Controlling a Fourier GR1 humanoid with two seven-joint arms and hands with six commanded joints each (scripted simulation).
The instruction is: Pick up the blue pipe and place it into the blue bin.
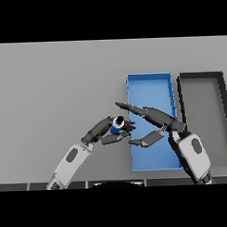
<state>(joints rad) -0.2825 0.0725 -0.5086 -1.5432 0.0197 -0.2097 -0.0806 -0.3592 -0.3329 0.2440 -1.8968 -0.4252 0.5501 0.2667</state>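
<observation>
Left hand (105, 130) fingers curled round blue pipe (117, 124) beside blue bin (149, 84); right hand (158, 119) fingers straight

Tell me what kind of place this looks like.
Probably a sorting workstation: a plain grey table with a blue bin beside a dark bin, and the left hand holding a blue pipe.

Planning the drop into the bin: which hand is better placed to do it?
Left. The left hand already holds the blue pipe at the blue bin's edge; the right hand is open above the bin.
</observation>
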